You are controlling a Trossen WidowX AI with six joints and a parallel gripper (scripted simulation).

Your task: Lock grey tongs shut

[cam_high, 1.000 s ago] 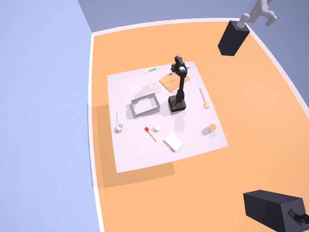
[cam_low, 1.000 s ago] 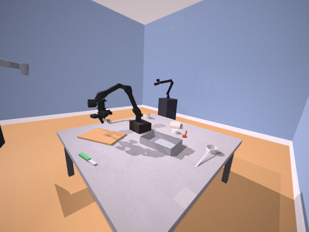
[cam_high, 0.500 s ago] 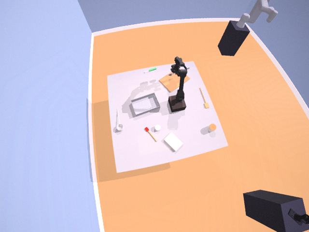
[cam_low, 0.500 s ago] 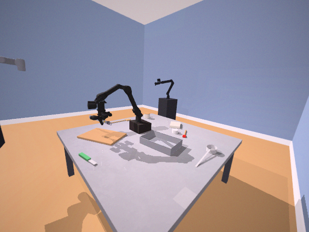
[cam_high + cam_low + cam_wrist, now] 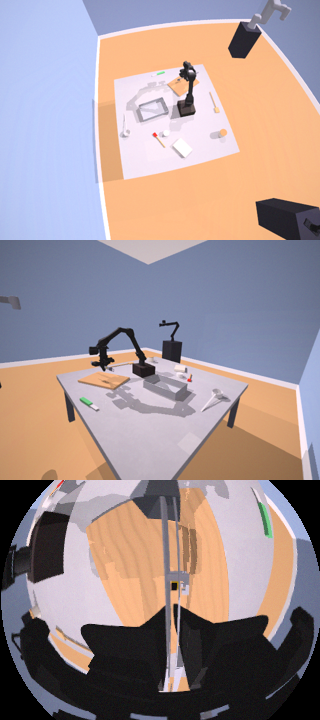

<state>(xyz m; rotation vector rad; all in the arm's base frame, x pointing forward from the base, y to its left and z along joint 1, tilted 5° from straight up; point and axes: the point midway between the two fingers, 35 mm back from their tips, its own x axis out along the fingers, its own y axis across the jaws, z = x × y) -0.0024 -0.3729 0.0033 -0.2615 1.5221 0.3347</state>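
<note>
My gripper [image 5: 104, 368] [image 5: 171, 607] points down and is shut on the grey tongs [image 5: 110, 369] [image 5: 166, 545]. It holds them above the wooden board [image 5: 179, 90] [image 5: 90, 380] [image 5: 117, 535], with a gap below. The tongs lie roughly level across the fingers and stick out on both sides. In the wrist view their two long arms run close together and nearly parallel, with a dark grey end at the top and a small yellow and black part between. The lock itself cannot be made out. The roasting tin [image 5: 168, 110] [image 5: 160, 391] holds no tongs.
A green-handled tool [image 5: 160, 73] [image 5: 86, 401] [image 5: 266, 520] lies beside the board. A wooden spatula [image 5: 216, 110] lies on its other side. A white ladle [image 5: 126, 133] [image 5: 217, 393], a red-headed brush [image 5: 155, 134], a white cup [image 5: 166, 133], a white block [image 5: 182, 148] and an orange-topped jar [image 5: 223, 132] stand farther off.
</note>
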